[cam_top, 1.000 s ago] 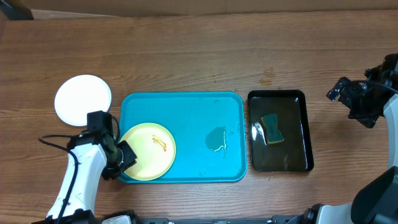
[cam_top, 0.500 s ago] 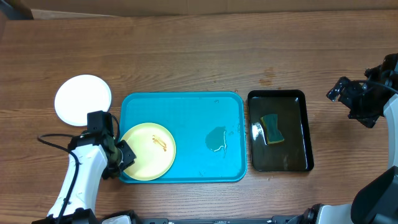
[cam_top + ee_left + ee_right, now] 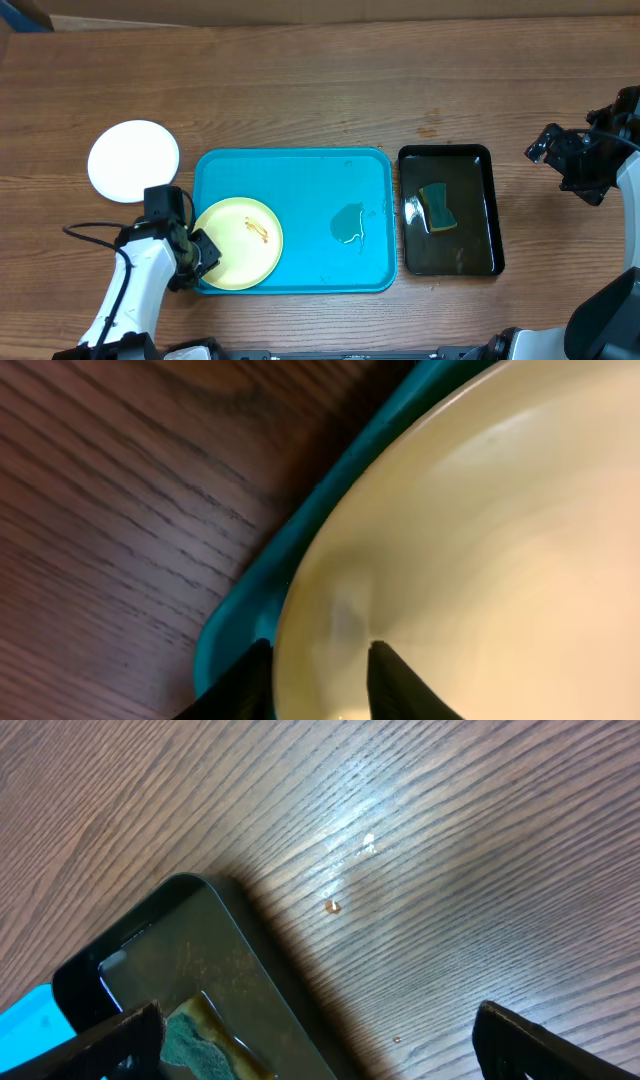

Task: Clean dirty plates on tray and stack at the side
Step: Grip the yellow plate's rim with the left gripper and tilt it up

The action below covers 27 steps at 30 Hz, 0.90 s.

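The pale yellow plate (image 3: 237, 243) with an orange-brown smear lies in the front-left corner of the turquoise tray (image 3: 300, 170). My left gripper (image 3: 198, 255) is at the plate's left edge. In the left wrist view its fingers (image 3: 318, 660) straddle the plate's rim (image 3: 480, 560), one outside by the tray wall (image 3: 300, 550) and one on the plate's inner face. A white plate (image 3: 133, 160) lies on the table left of the tray; I cannot tell if another plate lies under it. My right gripper (image 3: 560, 165) is open and empty, far right of the trays.
A black tray (image 3: 450, 155) right of the turquoise one holds water and a green-yellow sponge (image 3: 436, 207). A small puddle (image 3: 348, 223) sits on the turquoise tray's right half. The right wrist view shows the black tray's corner (image 3: 190, 950), the sponge (image 3: 190, 1040) and wet spots on the wood.
My left arm has shifted slightly toward the front at the plate's edge. The plate and the right arm have not moved.
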Motion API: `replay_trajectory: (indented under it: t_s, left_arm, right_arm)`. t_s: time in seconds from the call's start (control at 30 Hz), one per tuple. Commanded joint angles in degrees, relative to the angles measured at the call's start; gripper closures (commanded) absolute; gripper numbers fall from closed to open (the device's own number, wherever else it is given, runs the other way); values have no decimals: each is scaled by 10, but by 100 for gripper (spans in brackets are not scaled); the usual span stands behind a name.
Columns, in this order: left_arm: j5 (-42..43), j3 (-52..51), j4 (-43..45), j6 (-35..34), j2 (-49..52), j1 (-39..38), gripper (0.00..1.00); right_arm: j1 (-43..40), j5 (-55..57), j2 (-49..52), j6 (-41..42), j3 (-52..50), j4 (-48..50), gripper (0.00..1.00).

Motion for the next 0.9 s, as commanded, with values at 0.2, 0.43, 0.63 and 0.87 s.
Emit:
replay_trajectory:
  t_s: [0.2,0.43,0.63,0.87]
  left_arm:
    - [71,-16,44,-7,2,3,89]
    - [169,-12,139,26,2,0,92]
    - [181,-12,207,65,2,-38,93]
    - [165,4,245,73,2,-95,86]
  right_arm:
    - [-2,-3,0,2,8,2,0]
    - [-2,-3,0,2,8,2,0]
    - [-2,-3,0,2,8,2,0]
    - [-2,-3,0,2,8,2,0]
